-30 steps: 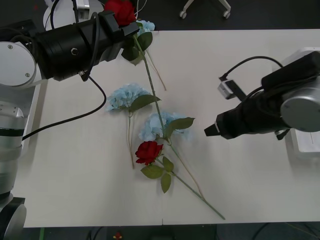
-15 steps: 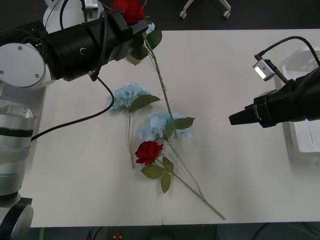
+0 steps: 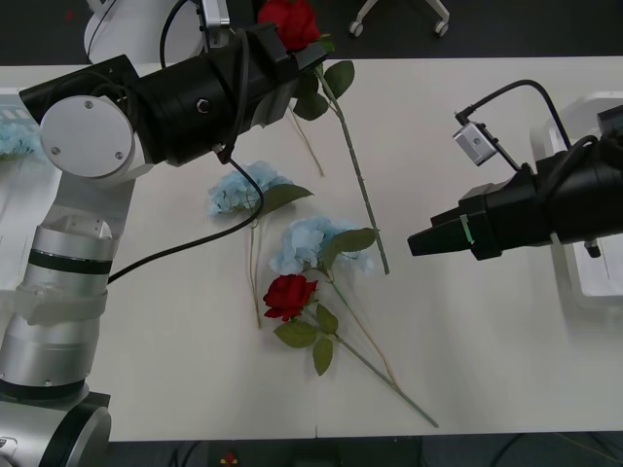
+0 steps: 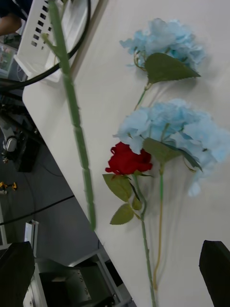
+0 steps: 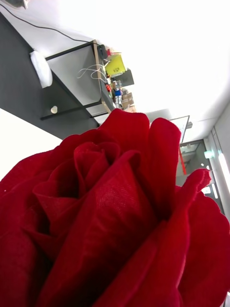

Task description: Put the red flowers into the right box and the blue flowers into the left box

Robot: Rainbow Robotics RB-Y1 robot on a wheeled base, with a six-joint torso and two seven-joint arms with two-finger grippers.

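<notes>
Clamped jaws: left gripper [image 3: 292,60] grips a red rose [image 3: 289,19] just under its layered fabric bloom; its thin ribbed green stem [image 3: 358,175] slants down past the lying blue flowers.

Parted jaws: right gripper [image 3: 421,243], black fingers [image 4: 216,268] spread, hovers right of those flowers, carrying nothing.

Blue flowers [image 3: 313,243]: two fluffy pale clusters with broad dark leaves, flat on the white table [image 3: 467,370].

Second red rose [image 3: 289,295]: lies touching the nearer cluster.

Right box [image 3: 584,263]: smooth white tray beyond the right gripper.
</notes>
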